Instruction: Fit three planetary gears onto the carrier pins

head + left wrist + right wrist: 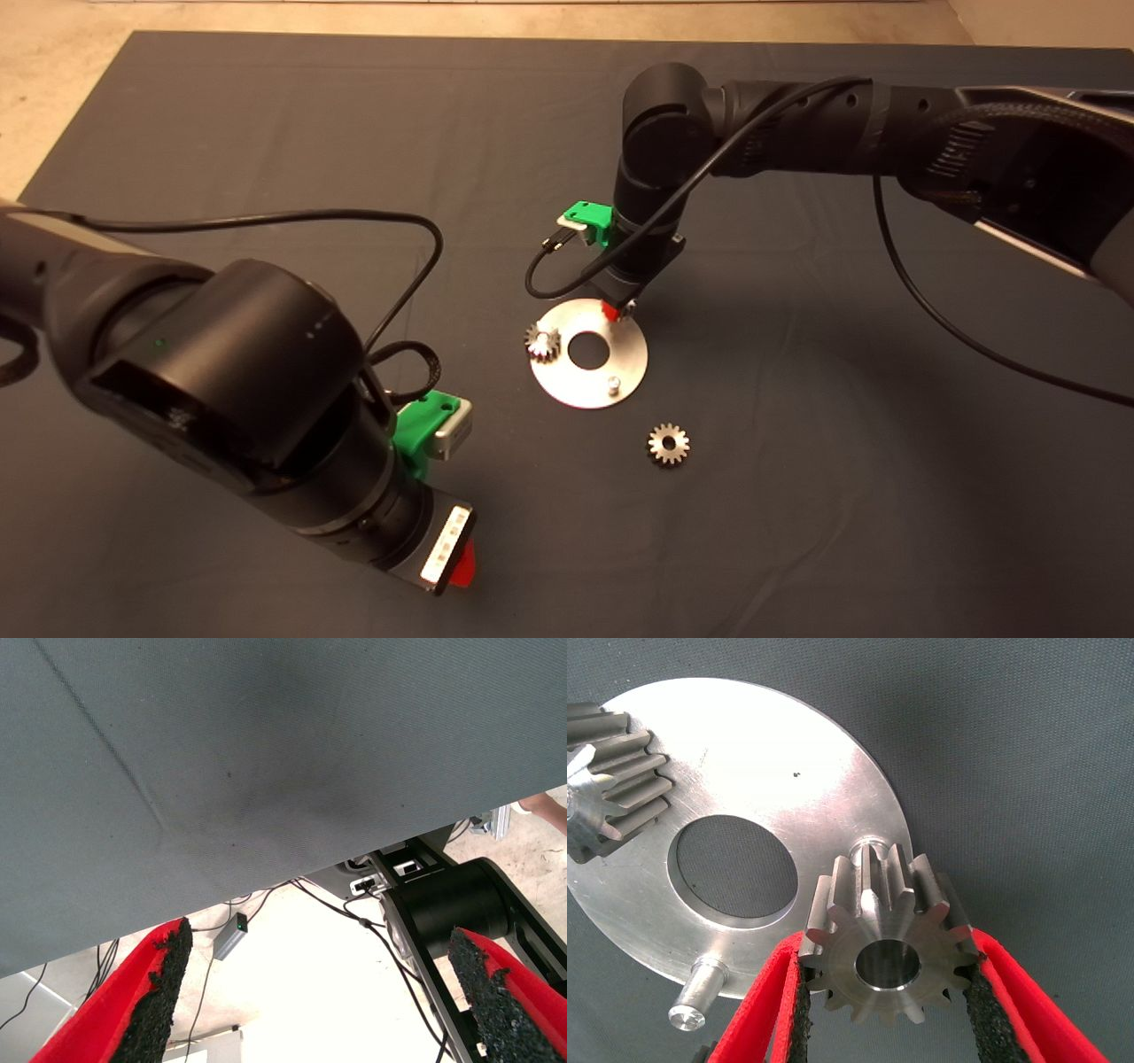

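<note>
Silvery gear (884, 943) between red fingers (766, 1010), black pads; shiny silver disc (771, 771); dark grey mat (797, 487).

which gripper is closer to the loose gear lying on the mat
Right. The right gripper is at the disc's far edge, holding another gear, across the disc from the loose gear. The left gripper waits farther off near the mat's front edge.

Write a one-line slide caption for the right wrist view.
Right pincer holds a planetary gear above a carrier pin at the disc's rim; one gear already mounted.
</note>
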Controlling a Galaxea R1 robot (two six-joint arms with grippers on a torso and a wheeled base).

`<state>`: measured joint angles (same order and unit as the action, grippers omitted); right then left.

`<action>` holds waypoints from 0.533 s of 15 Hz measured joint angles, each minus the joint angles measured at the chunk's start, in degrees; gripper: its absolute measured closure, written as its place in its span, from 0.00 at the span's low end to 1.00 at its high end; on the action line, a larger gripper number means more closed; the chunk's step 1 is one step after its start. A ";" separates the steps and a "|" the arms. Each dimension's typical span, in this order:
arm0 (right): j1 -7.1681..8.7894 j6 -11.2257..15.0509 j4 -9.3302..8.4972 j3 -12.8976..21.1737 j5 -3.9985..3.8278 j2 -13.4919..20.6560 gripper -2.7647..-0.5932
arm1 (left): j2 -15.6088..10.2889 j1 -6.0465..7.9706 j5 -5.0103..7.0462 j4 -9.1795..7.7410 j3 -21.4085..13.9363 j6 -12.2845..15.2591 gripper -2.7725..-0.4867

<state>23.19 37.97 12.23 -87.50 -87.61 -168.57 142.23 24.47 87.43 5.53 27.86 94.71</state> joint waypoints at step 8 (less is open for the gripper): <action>-0.02 0.00 1.72 0.00 0.04 0.00 0.79 | 0.02 0.00 0.00 0.00 0.00 0.00 0.32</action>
<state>23.17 37.97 13.95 -87.50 -87.57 -168.57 142.25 24.47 87.43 5.53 27.86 94.71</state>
